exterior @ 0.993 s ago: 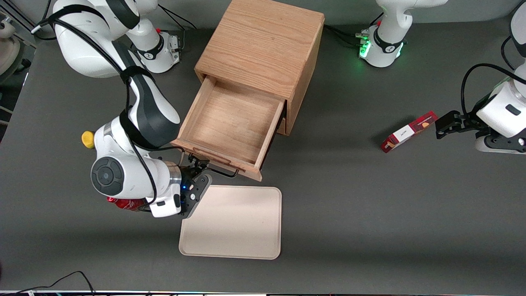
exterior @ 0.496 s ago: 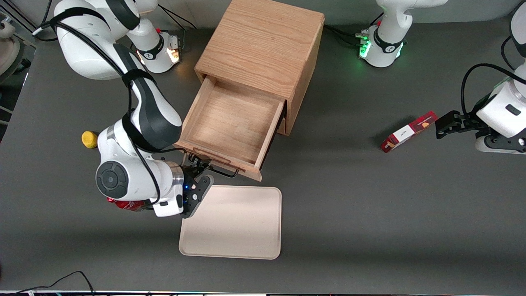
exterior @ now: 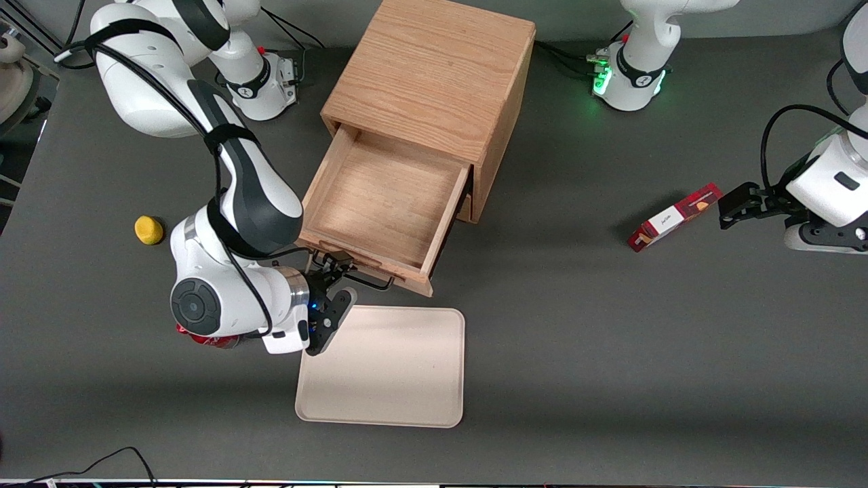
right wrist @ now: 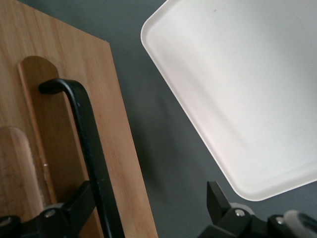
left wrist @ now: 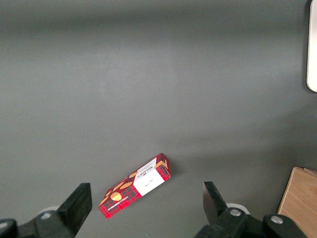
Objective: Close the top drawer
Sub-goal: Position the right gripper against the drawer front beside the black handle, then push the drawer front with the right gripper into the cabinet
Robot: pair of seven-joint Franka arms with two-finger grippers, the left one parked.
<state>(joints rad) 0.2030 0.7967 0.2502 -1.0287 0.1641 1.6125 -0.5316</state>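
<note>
The top drawer (exterior: 386, 203) stands pulled well out of the oak cabinet (exterior: 434, 74), a wide, shallow light-oak box showing a bare grained floor. Its front panel (right wrist: 59, 134) carries a black wire handle (right wrist: 89, 144) and a raised wooden strip (right wrist: 20, 173). The gripper (exterior: 333, 279) sits at that handle, fingers spread apart, just beside a cream tray (exterior: 386, 369).

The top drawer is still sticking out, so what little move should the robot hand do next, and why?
Probably push straight toward the cabinet. The top drawer is pulled well out and looks empty. The gripper is right at its front panel, open, one finger against the black wire handle. A short steady push on the front should start sliding it in.
</note>
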